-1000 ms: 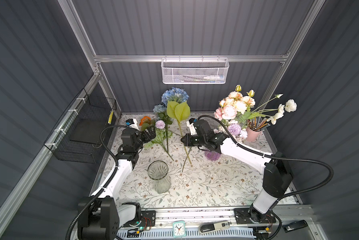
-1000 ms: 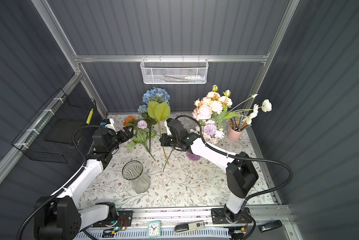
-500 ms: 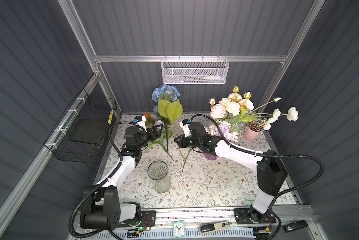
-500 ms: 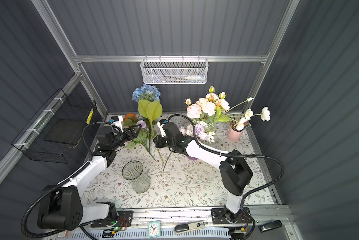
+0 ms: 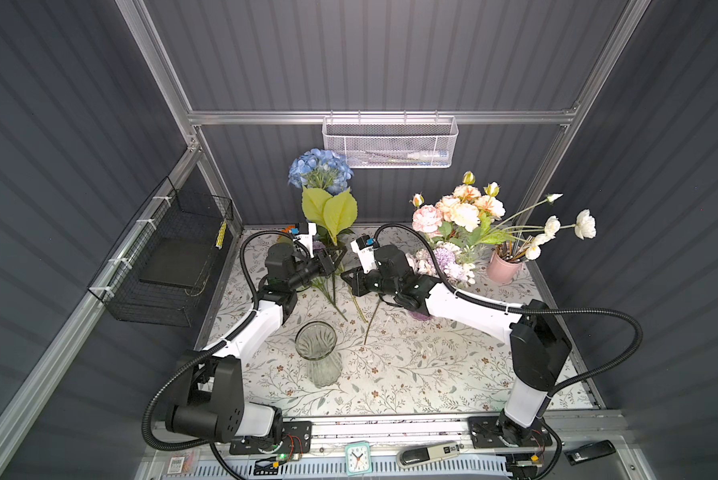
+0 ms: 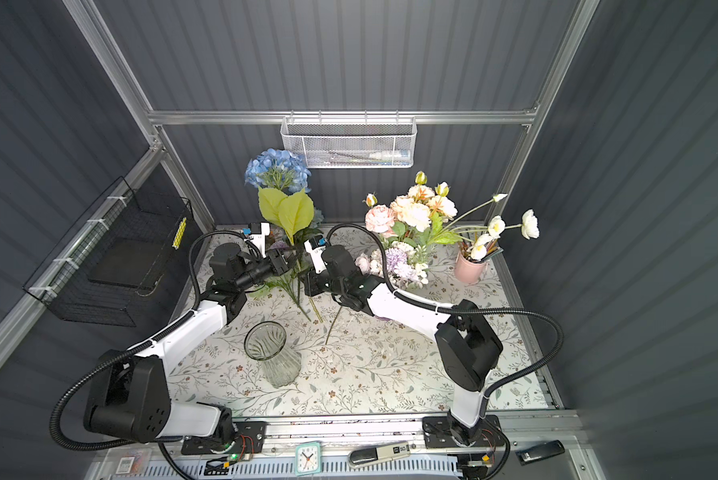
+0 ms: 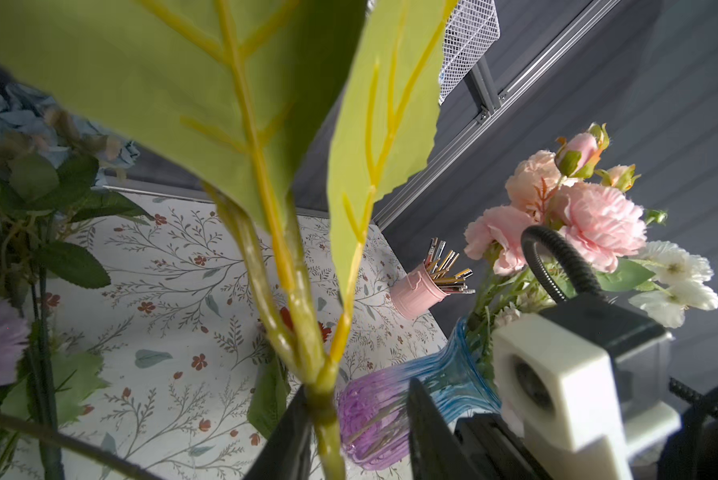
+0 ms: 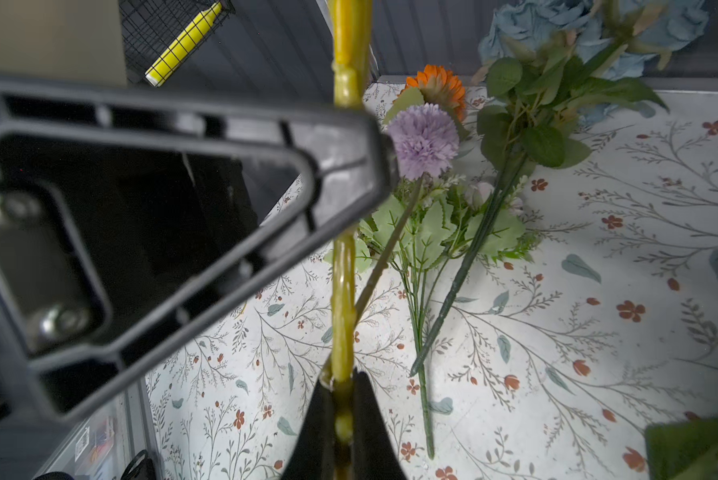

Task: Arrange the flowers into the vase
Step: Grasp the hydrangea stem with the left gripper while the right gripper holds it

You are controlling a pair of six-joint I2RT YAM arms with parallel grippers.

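Observation:
A blue hydrangea with two big yellow-green leaves stands upright over the back of the table. My right gripper is shut on its yellow-green stem. Just above, my left gripper straddles the same stem. One of its fingers touches the stem; a gap separates the other. The clear glass vase stands empty in front of both grippers. A lilac bloom, an orange daisy and other leafy flowers lie on the cloth behind it.
A blue and purple vase holding a peach, pink and white bouquet stands at the back right. Beside it is a pink pot of pens. A black wire basket hangs on the left wall and a white mesh basket on the back wall.
The right gripper has carried the hydrangea left and back, standing it more upright. The left gripper has come in round the stem and its jaws have narrowed.

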